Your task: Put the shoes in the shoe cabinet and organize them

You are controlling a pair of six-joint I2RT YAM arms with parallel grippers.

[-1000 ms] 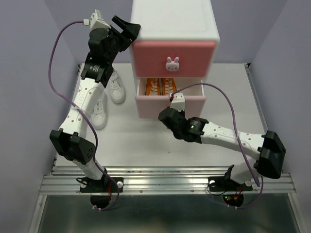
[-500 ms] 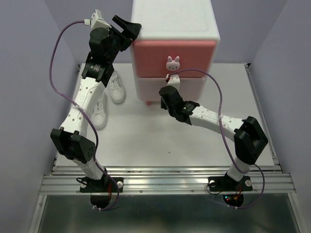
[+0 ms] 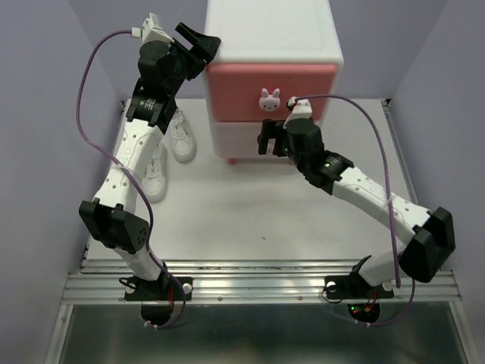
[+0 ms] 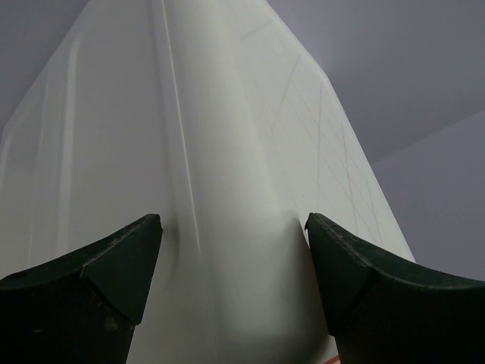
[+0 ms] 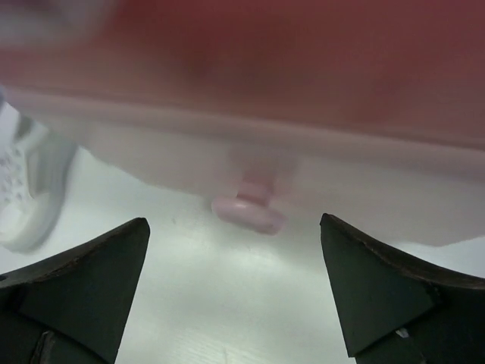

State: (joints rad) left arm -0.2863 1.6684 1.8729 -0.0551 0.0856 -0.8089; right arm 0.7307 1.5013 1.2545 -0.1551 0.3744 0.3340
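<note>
The shoe cabinet (image 3: 273,30) stands at the back, with both pink drawers pushed in and a bunny knob (image 3: 269,99) on the upper one. Two white shoes (image 3: 182,135) (image 3: 155,173) lie on the table to its left. The orange shoes are hidden. My left gripper (image 3: 198,47) is open and straddles the cabinet's upper left corner (image 4: 227,189). My right gripper (image 3: 267,140) is open and empty, just in front of the lower drawer (image 3: 239,140). In the right wrist view it (image 5: 234,224) faces the paler drawer front (image 5: 341,197), a pink foot (image 5: 246,212) and a white shoe (image 5: 23,197).
Purple walls (image 3: 45,91) close in the white table (image 3: 250,220) on the left, right and back. A metal rail (image 3: 258,284) runs along the near edge by the arm bases. Purple cables loop above both arms.
The lower drawer, open with the orange shoes inside a second ago, is now shut. My right gripper has opened wide and swung right in front of it. The left arm has not moved.
</note>
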